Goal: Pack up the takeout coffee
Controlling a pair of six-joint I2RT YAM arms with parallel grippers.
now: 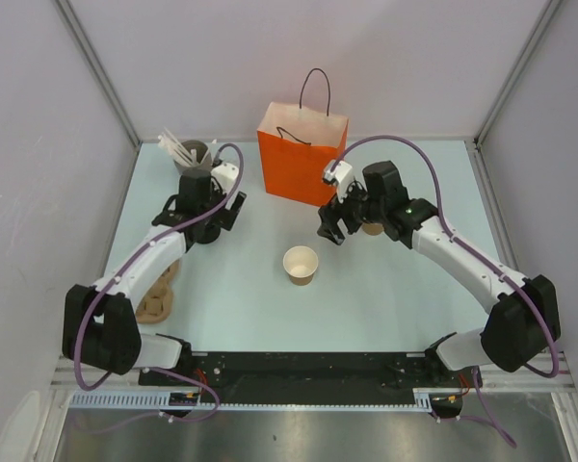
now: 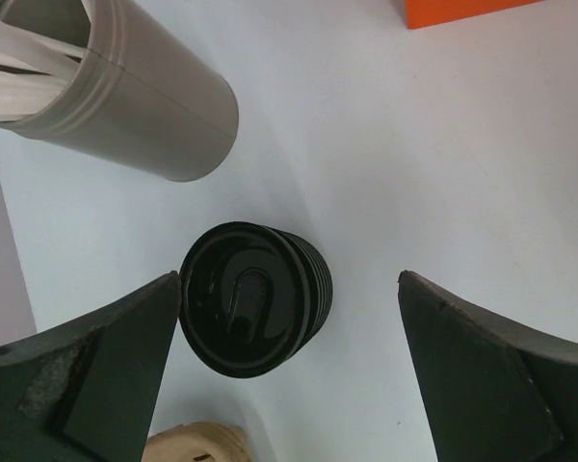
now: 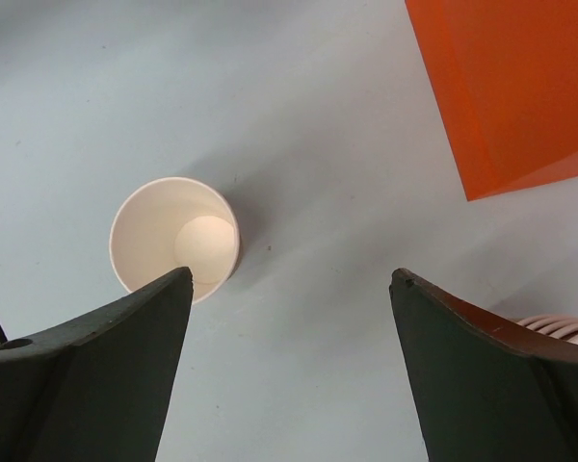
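Kraft paper on the outside and pale within, the cup (image 1: 301, 265) stands upright and open-topped on the light worktop (image 1: 250, 318), in the gap between the two arms. It is near the right claw (image 1: 335, 229), on the side toward the arm bases. That claw hangs above the worktop with its fingers spread and nothing between them. In the right wrist view the cup sits just beyond the left finger (image 3: 96, 375), which hides part of its rim. An orange bag (image 1: 302, 164) stands upright just beyond this claw, and a stack of cups (image 3: 564, 329) peeks out behind the right finger. The left claw (image 2: 289, 284) is also spread wide, above a stack of black lids (image 2: 255, 298). The left fingertip overlaps the edge of the stack in the wrist view; whether it is touching the stack or not, I cannot tell. The right finger is well apart from it. Beyond this claw a grey holder (image 2: 144, 96) of pale sticks stands near the lids, and a tan cardboard carrier (image 2: 193, 445) shows at the claw's near side.
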